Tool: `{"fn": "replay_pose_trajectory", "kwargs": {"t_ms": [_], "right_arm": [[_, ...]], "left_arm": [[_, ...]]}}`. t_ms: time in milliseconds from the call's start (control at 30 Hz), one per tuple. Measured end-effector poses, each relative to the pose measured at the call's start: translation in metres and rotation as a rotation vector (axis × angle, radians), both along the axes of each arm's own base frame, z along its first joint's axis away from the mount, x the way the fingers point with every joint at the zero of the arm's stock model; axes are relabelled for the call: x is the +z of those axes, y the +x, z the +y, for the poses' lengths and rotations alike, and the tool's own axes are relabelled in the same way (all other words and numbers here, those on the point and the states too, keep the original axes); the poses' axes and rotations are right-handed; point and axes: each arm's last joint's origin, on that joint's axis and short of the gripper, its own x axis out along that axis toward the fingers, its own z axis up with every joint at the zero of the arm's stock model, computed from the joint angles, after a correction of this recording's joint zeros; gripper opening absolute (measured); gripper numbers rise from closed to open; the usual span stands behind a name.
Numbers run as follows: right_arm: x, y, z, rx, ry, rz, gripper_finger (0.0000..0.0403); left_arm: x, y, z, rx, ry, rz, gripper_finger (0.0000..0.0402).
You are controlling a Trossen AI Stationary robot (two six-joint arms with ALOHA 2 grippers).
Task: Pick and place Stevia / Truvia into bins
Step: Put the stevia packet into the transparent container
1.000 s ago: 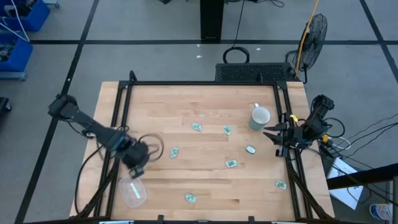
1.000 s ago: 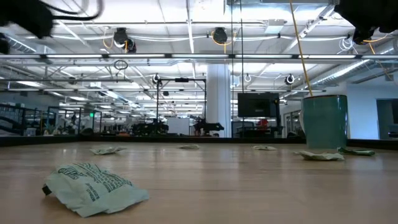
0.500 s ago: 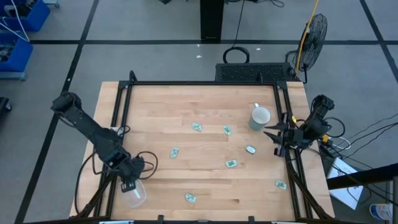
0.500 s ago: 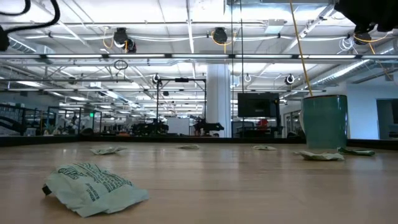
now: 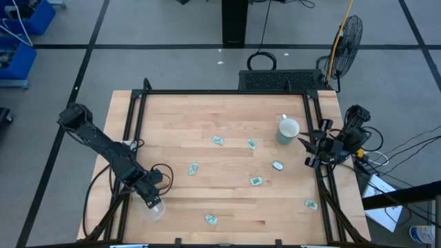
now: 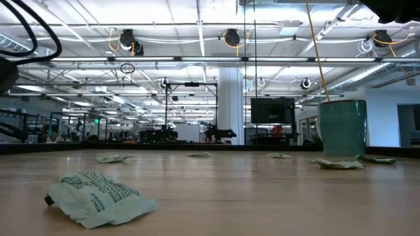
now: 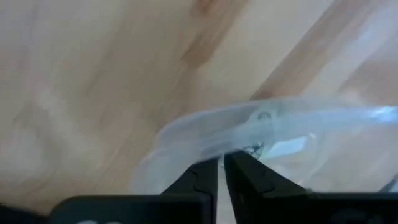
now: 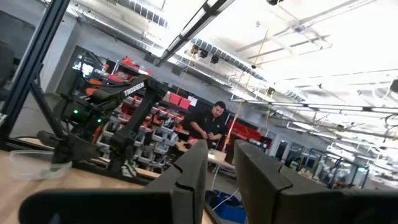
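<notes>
Left gripper [image 5: 153, 199] sat at the near left corner of the wooden table [image 5: 227, 110], well away from the green mug [image 5: 287, 129]. Its fingers [image 7: 199, 180] were pinched nearly together on the rim of the clear plastic tub [image 5: 154, 207]; the left wrist view showed the thin wall [image 7: 249, 124] caught between the two dark tips, the tub tilted. A pale sachet showed faintly inside the tub [image 7: 289, 146].

Seven Stevia sachets lay loose on the table, all between the tub and the mug or on the mug's side, none touching the gripper. Nearest to the tub: one sachet [image 5: 193, 168] toward the mug, one [image 5: 211, 219] along the near edge. Farther toward the mug: one at [image 5: 218, 140], one at [image 5: 252, 144] just beside the mug, one at [image 5: 255, 180], one at [image 5: 278, 165] below the mug. The last [image 5: 311, 204] lay near the table's near right corner. In the low view one crumpled green sachet [image 6: 98, 190] lay close to the camera, others small and flat near the mug [image 6: 342, 128].

Right gripper [image 5: 313, 147] hung at the table's right edge, just beside the mug, fingers [image 8: 193, 168] close together with a narrow gap, holding nothing. A person stood in the room beyond [image 8: 211, 124].
</notes>
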Motion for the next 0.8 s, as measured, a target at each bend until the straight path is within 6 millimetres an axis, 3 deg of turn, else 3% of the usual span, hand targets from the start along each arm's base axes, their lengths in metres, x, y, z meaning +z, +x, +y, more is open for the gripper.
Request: {"fn": "replay_pose_trajectory", "kwargs": {"t_ms": [133, 267, 533, 800], "right_arm": [[0.001, 0.000, 0.000, -0.003, -0.001, -0.006, 0.0077], [0.000, 0.001, 0.002, -0.003, -0.017, 0.007, 0.0106], [-0.002, 0.013, 0.011, -0.011, 0.003, 0.035, 0.0185], [-0.003, 0.045, 0.021, -0.085, 0.091, 0.162, 0.0198]], "left_arm": [[0.000, 0.003, 0.002, -0.001, 0.012, -0.029, 0.0066], [0.000, 0.006, 0.008, 0.012, 0.065, -0.055, 0.0081], [0.000, 0.023, 0.027, -0.005, 0.094, -0.112, 0.0063], [0.000, 0.034, 0.049, -0.075, 0.133, -0.141, 0.0056]]}}
